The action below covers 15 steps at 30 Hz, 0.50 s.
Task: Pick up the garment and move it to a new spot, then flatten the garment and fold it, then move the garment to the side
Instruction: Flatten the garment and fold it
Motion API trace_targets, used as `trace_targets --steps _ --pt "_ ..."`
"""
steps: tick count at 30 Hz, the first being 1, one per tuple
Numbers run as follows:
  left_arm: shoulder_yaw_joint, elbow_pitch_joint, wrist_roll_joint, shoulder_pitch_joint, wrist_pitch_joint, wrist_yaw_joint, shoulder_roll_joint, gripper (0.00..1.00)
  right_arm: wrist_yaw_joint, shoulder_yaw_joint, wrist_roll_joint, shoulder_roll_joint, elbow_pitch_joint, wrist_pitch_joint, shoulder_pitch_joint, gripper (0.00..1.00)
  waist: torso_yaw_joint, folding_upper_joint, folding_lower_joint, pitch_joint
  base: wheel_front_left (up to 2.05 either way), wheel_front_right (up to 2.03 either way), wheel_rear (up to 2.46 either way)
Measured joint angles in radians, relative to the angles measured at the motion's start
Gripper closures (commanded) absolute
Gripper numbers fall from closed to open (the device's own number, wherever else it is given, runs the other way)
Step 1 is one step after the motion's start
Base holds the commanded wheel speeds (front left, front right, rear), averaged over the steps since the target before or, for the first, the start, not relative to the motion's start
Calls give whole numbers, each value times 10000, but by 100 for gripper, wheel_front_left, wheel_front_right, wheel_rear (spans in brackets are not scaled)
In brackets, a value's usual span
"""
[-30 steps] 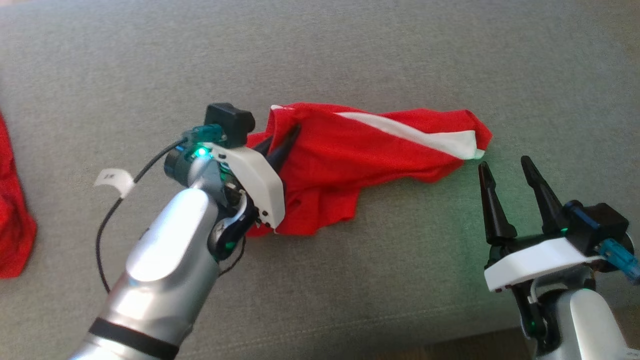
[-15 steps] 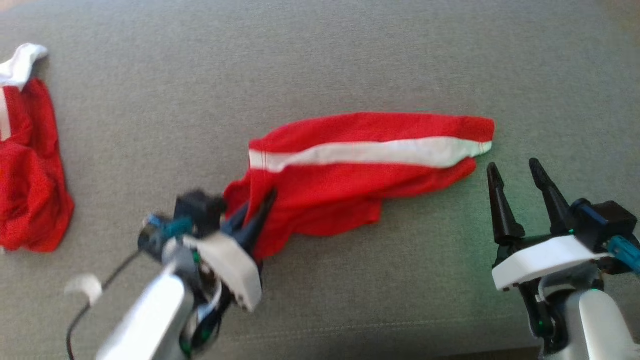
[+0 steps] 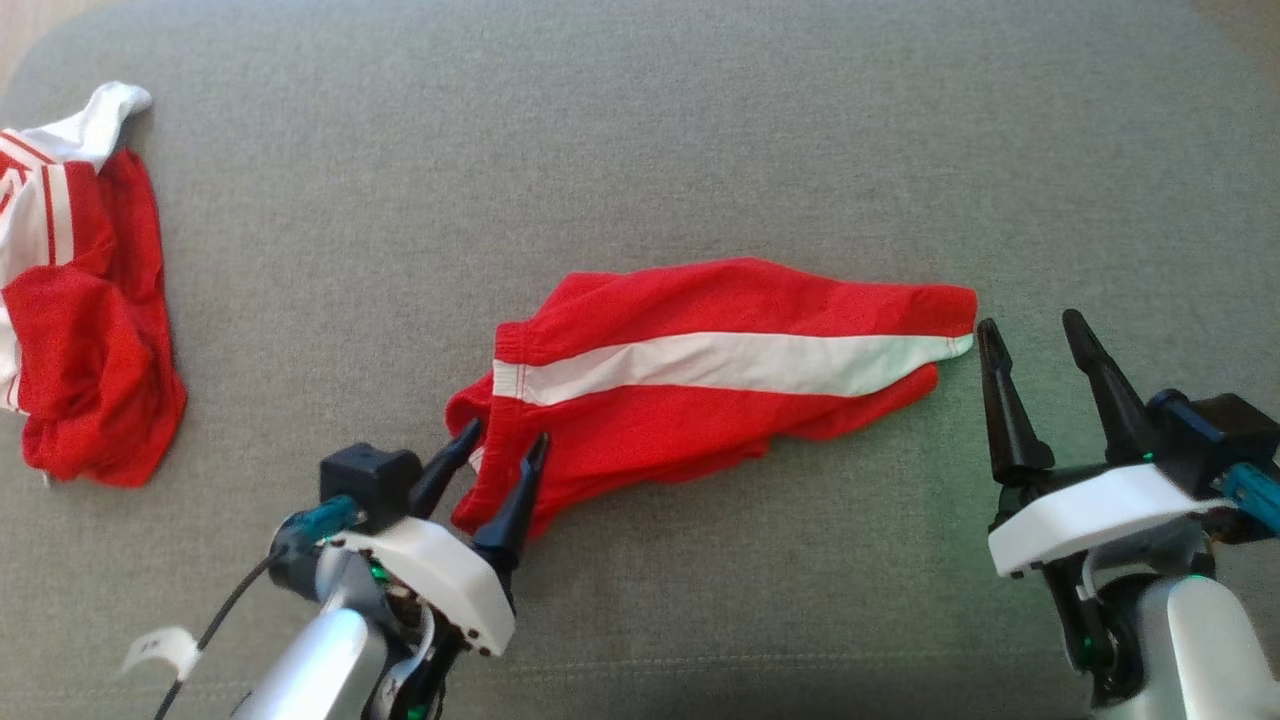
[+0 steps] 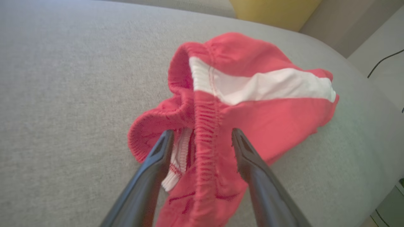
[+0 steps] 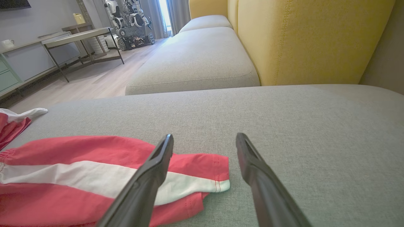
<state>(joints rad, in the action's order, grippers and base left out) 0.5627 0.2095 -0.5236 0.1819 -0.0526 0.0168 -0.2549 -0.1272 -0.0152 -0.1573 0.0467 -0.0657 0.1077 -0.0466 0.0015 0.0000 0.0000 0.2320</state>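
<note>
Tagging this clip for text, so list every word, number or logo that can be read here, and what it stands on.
No text here can be read.
White tag on the black cable: faint dark marks, too blurred to read.
Red shorts: a plain white stripe, with no print or label showing.
Second red and white garment: stripes only, no lettering visible.

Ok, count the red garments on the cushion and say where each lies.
2. Striped red shorts lie at the middle of the cushion, waistband between the left gripper's fingers; another red-and-white garment sits crumpled at its left edge. More may lie off-frame.
</note>
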Motion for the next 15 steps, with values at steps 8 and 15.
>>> trace_targets --steps 8,15 --pt "-644 -355 253 -331 -1170 1047 104 0 0 71 2 0 -27 44 278 0 -78 0 0 -470 0 0 0" --pt "-1448 -1141 825 -402 -1795 2057 -52 0 0 155 92 0 -25 130 445 0 0 0 0 -1041 0 0 0"
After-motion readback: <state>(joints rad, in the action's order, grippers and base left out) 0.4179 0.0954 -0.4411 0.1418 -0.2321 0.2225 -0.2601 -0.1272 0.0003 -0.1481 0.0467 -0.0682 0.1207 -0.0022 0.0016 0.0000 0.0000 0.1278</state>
